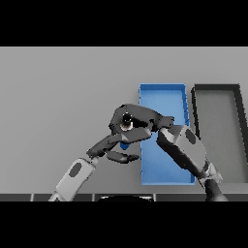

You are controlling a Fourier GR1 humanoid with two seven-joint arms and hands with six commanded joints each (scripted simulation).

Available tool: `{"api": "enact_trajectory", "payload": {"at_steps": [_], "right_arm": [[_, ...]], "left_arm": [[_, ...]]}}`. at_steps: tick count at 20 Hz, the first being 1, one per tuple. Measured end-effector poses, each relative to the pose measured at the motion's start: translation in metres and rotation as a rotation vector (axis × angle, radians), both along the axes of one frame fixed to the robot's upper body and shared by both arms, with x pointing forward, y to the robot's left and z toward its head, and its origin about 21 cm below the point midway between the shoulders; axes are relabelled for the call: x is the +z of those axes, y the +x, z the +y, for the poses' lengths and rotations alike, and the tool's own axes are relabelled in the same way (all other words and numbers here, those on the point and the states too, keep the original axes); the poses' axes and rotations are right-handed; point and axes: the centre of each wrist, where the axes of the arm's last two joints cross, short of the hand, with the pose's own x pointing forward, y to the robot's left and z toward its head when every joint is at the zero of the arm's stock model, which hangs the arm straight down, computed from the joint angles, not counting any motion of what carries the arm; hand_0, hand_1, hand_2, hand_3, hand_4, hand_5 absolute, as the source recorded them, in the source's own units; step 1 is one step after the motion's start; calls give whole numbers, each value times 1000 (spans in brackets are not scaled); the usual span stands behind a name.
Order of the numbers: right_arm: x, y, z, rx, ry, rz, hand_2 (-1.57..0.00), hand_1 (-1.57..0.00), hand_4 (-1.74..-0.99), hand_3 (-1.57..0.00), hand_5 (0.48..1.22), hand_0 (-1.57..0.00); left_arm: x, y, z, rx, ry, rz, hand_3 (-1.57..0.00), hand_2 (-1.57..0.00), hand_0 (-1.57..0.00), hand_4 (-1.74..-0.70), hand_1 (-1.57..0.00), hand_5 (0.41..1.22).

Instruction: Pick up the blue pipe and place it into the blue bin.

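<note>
The blue bin (164,167) lies right of the table's middle, long side running away from me. My right hand (136,121) hovers at the bin's left wall with its fingers curled. Only a small piece of the blue pipe (125,144) shows under those fingers, just left of the bin; the rest is partly hidden by the hand. My left hand (107,144) reaches in from the lower left, fingers straight and thumb spread, just below and left of the right hand, holding nothing.
A dark grey bin (218,135) stands right beside the blue bin, near the table's right side. My right forearm (186,150) crosses over the blue bin's near half. Bare grey table (58,97) spreads to the left and back.
</note>
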Motion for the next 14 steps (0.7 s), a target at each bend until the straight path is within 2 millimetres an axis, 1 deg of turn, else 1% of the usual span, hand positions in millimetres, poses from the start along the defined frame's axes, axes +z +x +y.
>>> {"api": "enact_trajectory", "payload": {"at_steps": [2,3,4,5,7,8,10,11,13,14], "right_arm": [[27,4,0,25,33,-66,-1571,-1571,-1495,-1571,1221,-1571],[39,11,1,14,48,-93,-1571,-1571,-1495,-1571,1221,-1571],[51,13,-1,14,72,-96,-1571,-1571,-1495,-1571,1221,-1571],[64,19,-4,-46,106,-98,-1571,-1571,-1496,-1571,1221,-1571],[80,31,-12,-167,138,-103,-1571,-1571,-1497,-1571,1221,-1571],[84,39,-20,-243,124,-95,-1571,-1571,-1497,-1571,1221,-1571],[84,58,-39,-354,97,-90,-1571,-1571,-1498,-1571,1221,-1571],[84,68,-44,-405,78,-76,-1571,-1571,-1498,-1571,1221,-1571],[66,87,-61,-499,46,-18,-1571,-1571,-1498,-1571,1221,-1571],[57,94,-71,-532,32,16,-1571,-1571,-1498,-1571,1221,-1571]], "left_arm": [[1,-6,5,-11,-7,1,-2,-2,-2,-927,-2,491],[1,-2,2,-8,17,15,-1,-1,-2,-925,-1,488],[2,-1,1,-11,17,5,-1,-1,-1,-920,-1,487],[1,0,4,-2,23,0,0,0,-1,-916,-1,486],[1,-1,4,-3,28,-6,0,0,0,-904,0,487],[2,0,8,0,25,-19,0,0,0,-899,0,487],[3,3,8,6,38,-10,1,1,0,-890,0,485],[4,0,6,-3,25,-16,1,1,1,-889,1,484],[3,-2,7,-4,29,-7,1,1,1,-886,1,482],[3,1,7,3,35,-10,1,1,1,-883,1,481]]}}
